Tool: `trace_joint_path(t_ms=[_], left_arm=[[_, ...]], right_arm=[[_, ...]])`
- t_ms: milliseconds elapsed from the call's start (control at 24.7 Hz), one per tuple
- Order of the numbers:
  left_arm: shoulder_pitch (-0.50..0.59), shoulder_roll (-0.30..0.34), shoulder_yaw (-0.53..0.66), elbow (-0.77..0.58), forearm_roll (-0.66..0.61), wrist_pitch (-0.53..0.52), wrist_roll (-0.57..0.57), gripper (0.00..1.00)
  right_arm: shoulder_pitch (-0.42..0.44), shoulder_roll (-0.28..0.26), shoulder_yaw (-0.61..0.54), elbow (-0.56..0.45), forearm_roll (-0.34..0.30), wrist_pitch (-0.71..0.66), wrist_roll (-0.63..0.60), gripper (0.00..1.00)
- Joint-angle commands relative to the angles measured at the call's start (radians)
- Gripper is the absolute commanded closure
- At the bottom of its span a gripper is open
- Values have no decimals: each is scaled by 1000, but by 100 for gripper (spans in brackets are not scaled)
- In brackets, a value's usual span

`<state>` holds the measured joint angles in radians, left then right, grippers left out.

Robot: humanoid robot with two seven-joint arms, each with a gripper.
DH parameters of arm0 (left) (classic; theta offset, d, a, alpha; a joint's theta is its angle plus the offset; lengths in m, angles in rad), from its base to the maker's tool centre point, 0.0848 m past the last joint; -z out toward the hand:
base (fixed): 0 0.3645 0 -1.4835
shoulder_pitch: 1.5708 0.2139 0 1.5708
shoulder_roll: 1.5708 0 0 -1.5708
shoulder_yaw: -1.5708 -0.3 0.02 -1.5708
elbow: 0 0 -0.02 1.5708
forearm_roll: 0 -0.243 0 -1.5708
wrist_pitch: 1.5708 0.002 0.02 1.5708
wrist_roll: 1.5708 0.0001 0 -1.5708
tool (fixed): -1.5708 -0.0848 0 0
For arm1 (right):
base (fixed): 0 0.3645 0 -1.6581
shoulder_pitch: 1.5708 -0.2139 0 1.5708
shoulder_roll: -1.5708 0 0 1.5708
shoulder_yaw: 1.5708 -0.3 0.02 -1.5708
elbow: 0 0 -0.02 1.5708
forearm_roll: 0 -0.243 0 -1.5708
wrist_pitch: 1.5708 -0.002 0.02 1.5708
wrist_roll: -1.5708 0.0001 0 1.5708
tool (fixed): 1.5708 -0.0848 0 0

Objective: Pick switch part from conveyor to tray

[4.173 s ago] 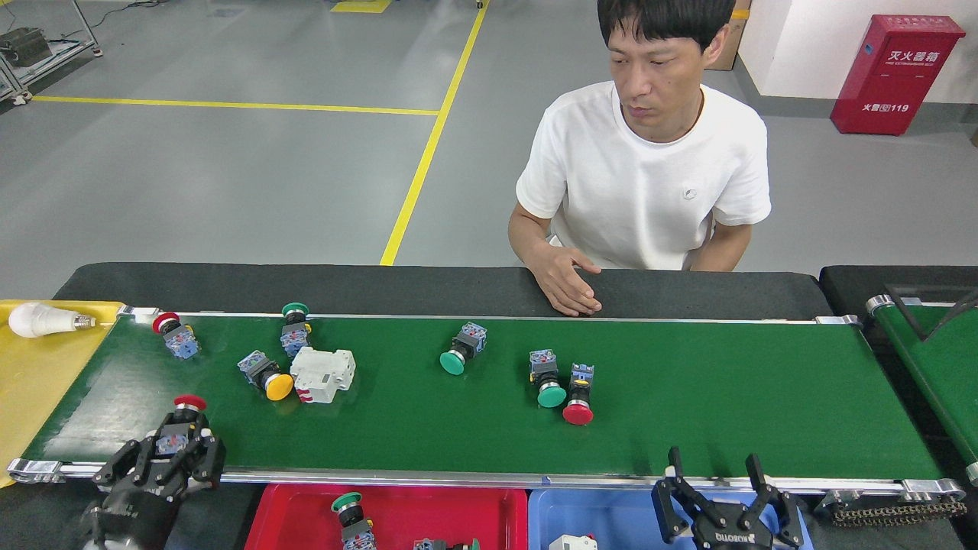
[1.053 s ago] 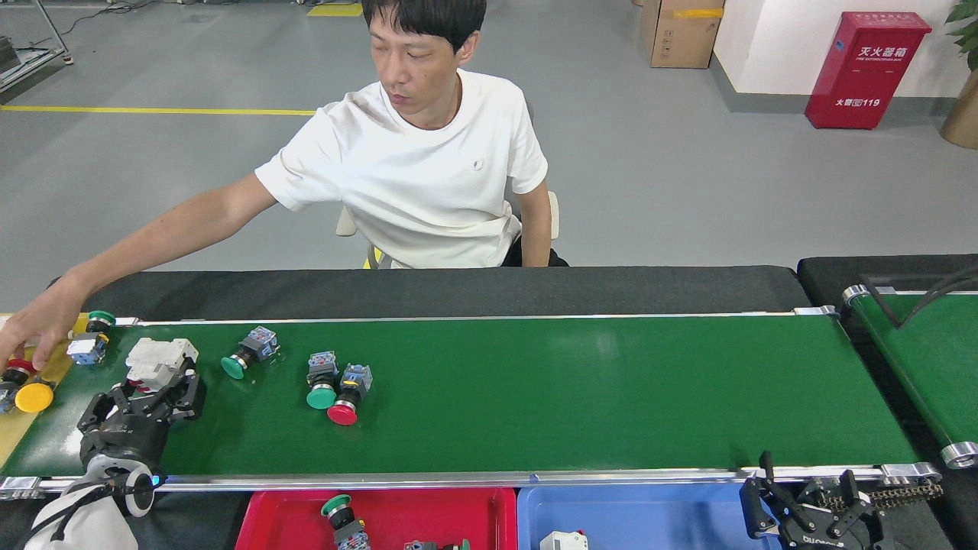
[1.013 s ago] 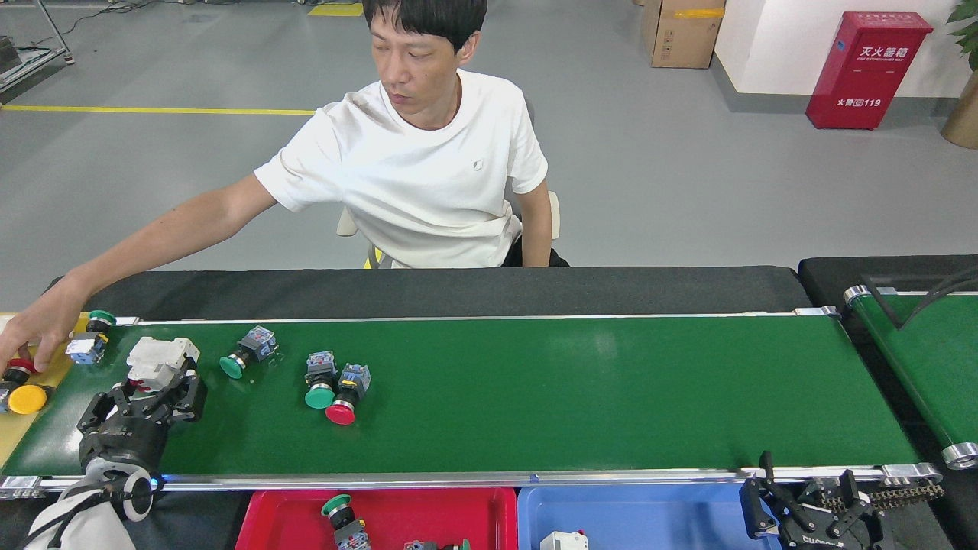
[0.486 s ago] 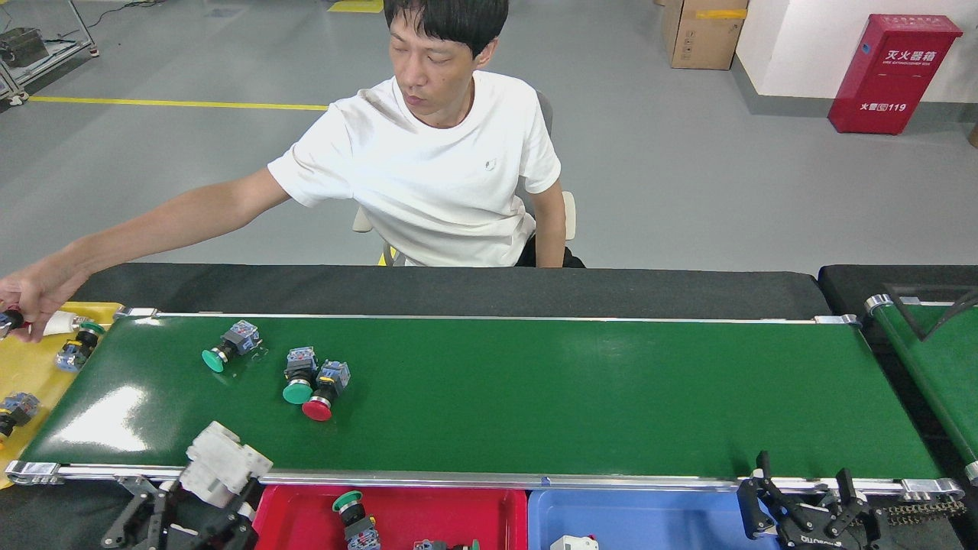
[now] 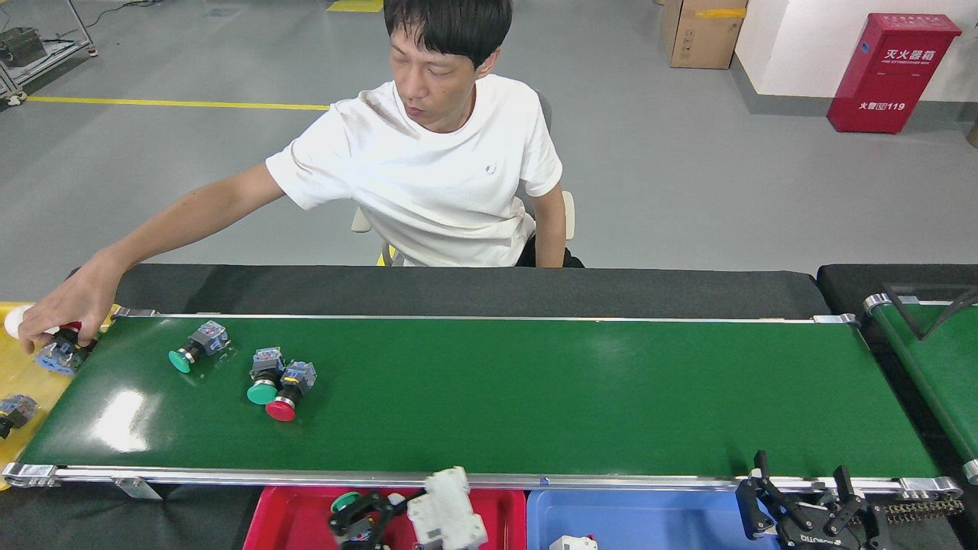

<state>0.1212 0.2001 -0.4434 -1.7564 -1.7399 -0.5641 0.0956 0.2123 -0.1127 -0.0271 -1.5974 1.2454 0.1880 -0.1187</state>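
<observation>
Switch part [image 5: 449,510]: white, blocky, tilted.
Left pincer [image 5: 382,518]: dark, holding the switch part above the red tray [image 5: 267,519].
Right pincer [image 5: 802,510]: wide, empty.

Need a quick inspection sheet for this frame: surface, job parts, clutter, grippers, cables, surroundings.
Surface: conveyor, glossy green belt, its right half bare.
Job's things: green push button, second green button and red button side by side at the belt's left; white breaker held over the red tray; blue tray beside it.
Clutter: switch parts on the yellow sheet past the belt's left end.
Grippers: left gripper shut on the white breaker; right gripper open, empty, at the near rail.
Cables: a black one on the floor at the far left.
Surroundings: person's hand reaching onto the yellow sheet; red fire cabinet behind.
</observation>
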Motion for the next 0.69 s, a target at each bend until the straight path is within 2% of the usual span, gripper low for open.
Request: trace_joint_path(t_ms=[0,122,203,284,324,486,567,648], left_arm=[[-18,-18,-41,-9,-41,-5,-22,90],[-18,-42,-107,-9,-110,-5,-37,84],[-12,-51,-123,-12,-127,-5,-40,72],[-6,-64,-124,-12,-128,3,-40,35],[-2,-64,-121,-12,-128,1,-40,2],[0,-74,-60,-18,-113,9,-39,0],[8,-114,45,-18,-85,3,-39,0],[25,-126,146,-18,-33,-7,-39,0]], right_arm=[[-8,-8,-5,-10,-1,-12,-7,1],[-8,-8,-5,-10,-1,-13,-7,1],[-8,-7,-5,-10,-1,-13,-7,1],[-8,-7,-5,-10,-1,-13,-7,1],[-8,-7,-5,-10,-1,-13,-7,1],[-8,-5,-5,-12,-1,-12,-7,1],[-8,-5,-5,-12,-1,-12,-7,1],[-8,-7,-5,-12,-1,-10,-7,1]])
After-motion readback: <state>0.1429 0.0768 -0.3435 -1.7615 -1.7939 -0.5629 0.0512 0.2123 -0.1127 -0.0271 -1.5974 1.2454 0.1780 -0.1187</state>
